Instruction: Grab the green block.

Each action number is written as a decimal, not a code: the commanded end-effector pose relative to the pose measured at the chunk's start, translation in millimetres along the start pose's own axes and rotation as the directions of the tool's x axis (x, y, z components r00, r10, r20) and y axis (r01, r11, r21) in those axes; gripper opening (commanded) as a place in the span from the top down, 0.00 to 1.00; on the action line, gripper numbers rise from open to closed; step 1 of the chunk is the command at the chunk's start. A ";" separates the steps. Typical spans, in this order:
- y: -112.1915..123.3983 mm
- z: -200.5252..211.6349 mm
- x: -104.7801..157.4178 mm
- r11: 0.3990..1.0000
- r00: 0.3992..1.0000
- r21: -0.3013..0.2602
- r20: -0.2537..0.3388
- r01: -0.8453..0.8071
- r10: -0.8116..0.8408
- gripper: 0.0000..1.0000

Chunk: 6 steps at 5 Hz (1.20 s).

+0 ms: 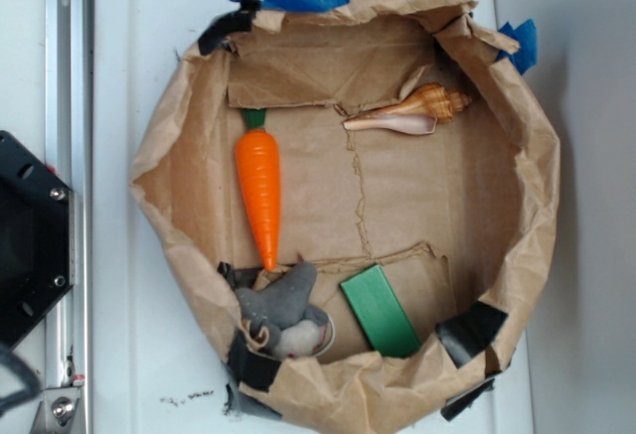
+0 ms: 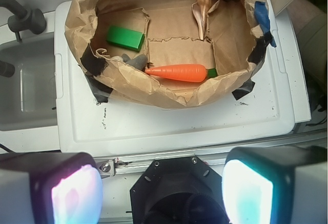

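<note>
one green block (image 1: 380, 310), one carrot (image 1: 259, 194), one shell (image 1: 409, 111), one grey toy (image 1: 283, 310)

The robot's black two-fingered gripper (image 2: 161, 188) hangs high with its jaws spread wide, nothing held between them. In the wrist view its two pale, glossy finger pads (image 2: 74, 193) frame the bottom corners, well apart. In the exterior view the black arm base (image 1: 30, 240) sits at the left edge.
</note>
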<state>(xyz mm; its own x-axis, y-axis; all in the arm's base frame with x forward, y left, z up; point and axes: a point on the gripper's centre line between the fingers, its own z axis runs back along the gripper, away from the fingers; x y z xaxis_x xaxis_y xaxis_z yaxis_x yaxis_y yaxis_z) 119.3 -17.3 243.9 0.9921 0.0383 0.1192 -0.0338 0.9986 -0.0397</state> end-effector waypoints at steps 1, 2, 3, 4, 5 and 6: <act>0.0 0.0 0.0 1.000 1.000 0.000 0.000 0.000 0.000 0.00; 7.9 -1.6 39.2 1.000 1.000 0.025 0.019 -0.011 0.010 0.00; 21.3 -9.8 87.5 0.998 0.998 0.066 0.056 0.008 -0.011 0.00; 25.8 -30.0 131.0 0.993 0.992 -0.011 0.058 0.115 -0.115 0.00; 12.9 -61.2 160.7 0.971 0.973 -0.090 0.088 0.222 -0.215 0.00; 4.9 -106.0 164.0 0.922 0.919 -0.050 0.119 0.385 -0.377 0.00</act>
<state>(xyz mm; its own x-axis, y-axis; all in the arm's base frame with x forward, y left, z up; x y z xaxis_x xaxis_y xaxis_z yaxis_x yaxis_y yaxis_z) 291.1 2.0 144.6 0.9230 -0.3272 0.2023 0.3448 0.9369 -0.0580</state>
